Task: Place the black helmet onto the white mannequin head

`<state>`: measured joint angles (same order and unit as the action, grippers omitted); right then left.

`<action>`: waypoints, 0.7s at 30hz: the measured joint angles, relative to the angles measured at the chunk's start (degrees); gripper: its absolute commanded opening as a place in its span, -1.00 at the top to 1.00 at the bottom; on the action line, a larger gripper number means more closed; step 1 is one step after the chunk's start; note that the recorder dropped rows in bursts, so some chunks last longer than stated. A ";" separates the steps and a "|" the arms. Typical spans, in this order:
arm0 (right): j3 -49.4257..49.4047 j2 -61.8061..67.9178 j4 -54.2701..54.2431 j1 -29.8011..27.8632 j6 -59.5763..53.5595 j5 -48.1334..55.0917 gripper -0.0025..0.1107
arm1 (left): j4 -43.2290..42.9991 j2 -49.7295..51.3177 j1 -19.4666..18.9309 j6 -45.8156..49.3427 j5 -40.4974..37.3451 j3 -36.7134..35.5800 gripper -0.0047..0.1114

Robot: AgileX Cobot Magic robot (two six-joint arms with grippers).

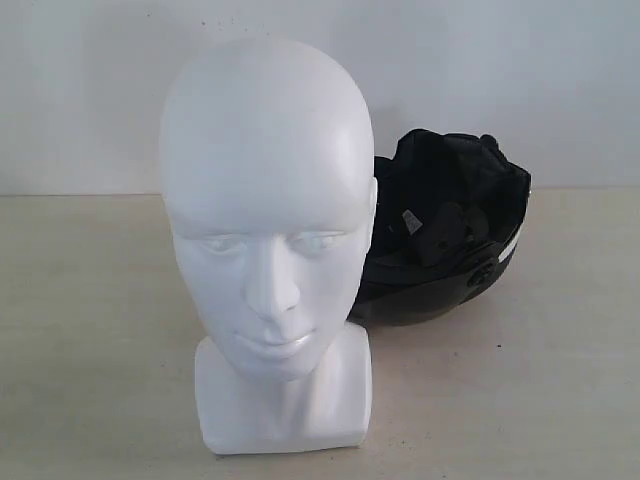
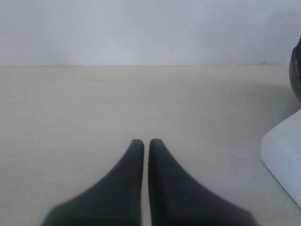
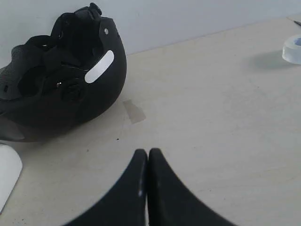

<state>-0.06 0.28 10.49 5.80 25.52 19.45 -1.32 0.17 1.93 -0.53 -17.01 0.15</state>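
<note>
On table: black helmet laid shell-down behind white mannequin head; left gripper, right gripper seen closed, nothing held.

The right gripper, jaws pressed together, points across the table, the upturned black helmet at its ten o'clock, a clear tape roll at two.
</note>
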 measured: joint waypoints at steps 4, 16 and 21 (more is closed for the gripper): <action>0.00 0.00 0.00 0.00 0.00 0.00 0.96 | 0.00 0.00 0.00 0.00 0.00 0.00 0.84; 3.31 -0.02 0.25 0.00 1.20 -28.46 0.96 | 0.00 0.00 0.00 0.00 0.00 0.00 0.84; 25.45 14.49 2.71 1.01 -5.45 -8.18 0.96 | 0.00 0.00 0.00 0.00 0.00 0.00 0.84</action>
<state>25.38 14.76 13.20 6.81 20.07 11.27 -1.32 0.17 1.93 -0.53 -17.01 0.15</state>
